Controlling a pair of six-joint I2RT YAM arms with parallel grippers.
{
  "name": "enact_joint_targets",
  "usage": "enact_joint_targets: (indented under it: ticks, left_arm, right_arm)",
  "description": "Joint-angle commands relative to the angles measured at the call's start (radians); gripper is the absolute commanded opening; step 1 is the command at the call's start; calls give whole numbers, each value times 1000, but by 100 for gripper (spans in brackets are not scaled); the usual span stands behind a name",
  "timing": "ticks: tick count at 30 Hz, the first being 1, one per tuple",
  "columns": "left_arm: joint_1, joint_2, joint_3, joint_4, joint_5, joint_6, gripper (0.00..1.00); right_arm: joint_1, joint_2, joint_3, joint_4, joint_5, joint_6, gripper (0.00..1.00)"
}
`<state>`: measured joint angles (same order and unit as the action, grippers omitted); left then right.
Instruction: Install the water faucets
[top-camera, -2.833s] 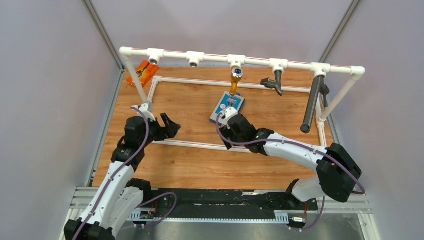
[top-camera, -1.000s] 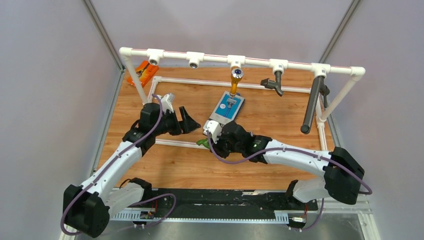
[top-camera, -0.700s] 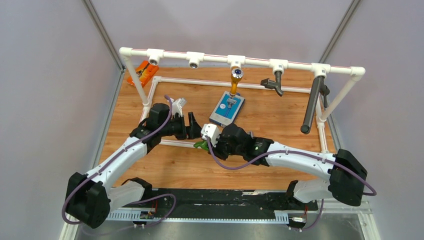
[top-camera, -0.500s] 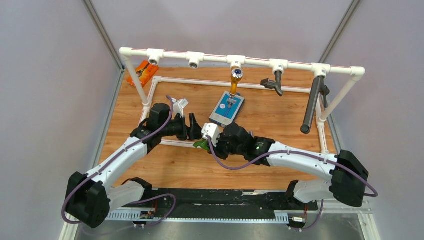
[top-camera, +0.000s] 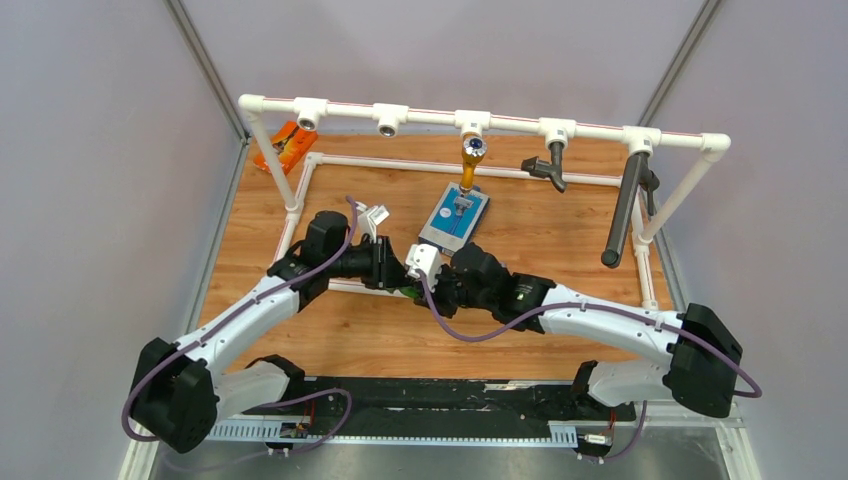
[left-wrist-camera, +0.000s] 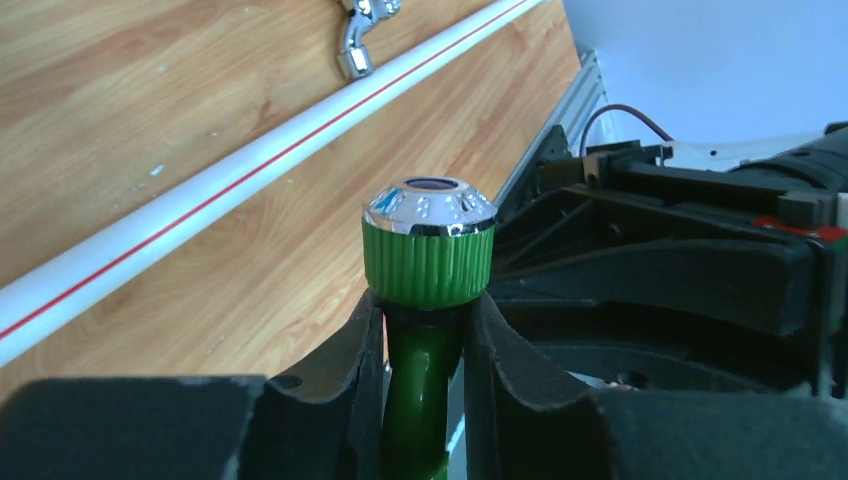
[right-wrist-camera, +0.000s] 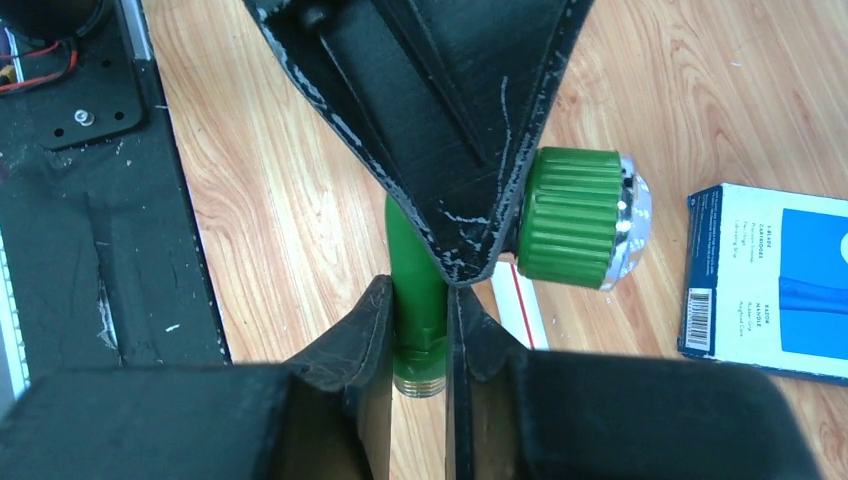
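The green plastic faucet (right-wrist-camera: 415, 265) hangs just above the wooden board, held between both arms. My right gripper (right-wrist-camera: 420, 300) is shut on its lower stem, just above the threaded end. My left gripper (left-wrist-camera: 425, 320) is shut on the neck right under the ribbed green knob (left-wrist-camera: 428, 255) with its shiny cap. In the top view the two grippers, left (top-camera: 392, 268) and right (top-camera: 432, 285), meet nose to nose over the near white rail. The chrome faucet (left-wrist-camera: 360, 35) lies on the wood beyond that rail.
The white pipe frame (top-camera: 390, 118) with tee sockets spans the back; a yellow tap (top-camera: 472, 158) and two dark fittings (top-camera: 550, 165) hang from it. A blue-and-white box (top-camera: 455, 220) lies behind the grippers. An orange packet (top-camera: 285, 145) sits at the back left.
My left arm has swung right to the green faucet and its jaws have closed on the neck. The right gripper has closed on the stem and shifted left.
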<state>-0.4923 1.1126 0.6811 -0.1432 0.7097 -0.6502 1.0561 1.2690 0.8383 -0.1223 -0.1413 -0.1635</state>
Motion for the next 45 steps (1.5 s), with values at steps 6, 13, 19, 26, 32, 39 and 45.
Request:
enact_joint_targets:
  ticks: [6,13,19,26,32,39,45]
  left_arm:
    - [17,-143,-53,25,-272,-118,0]
    - [165,-455,-198,27,-485,-420,0]
    - [195,-709,-248,-99,-707,-528,0]
    - [196,-888,-322,-122,-814,-615,0]
    - [195,-876,-333,-81,-805,-626,0]
    - [195,-866,-330,-44,-854,-648,0]
    - [195,-901,-313,-114,-963,-670,0]
  right_arm:
    - [1,-43,-1,85,55,-5,60]
    - [-21,36,33,17,118,1,85]
    - [-114,248,142,-157,166,120,84]
    - [-231,400,153,-254,118,223,80]
    - [-223,418,110,-284,-9,277,68]
    - [-73,403,133,-335,-84,320,46]
    - [42,322,287,-450,107,250,59]
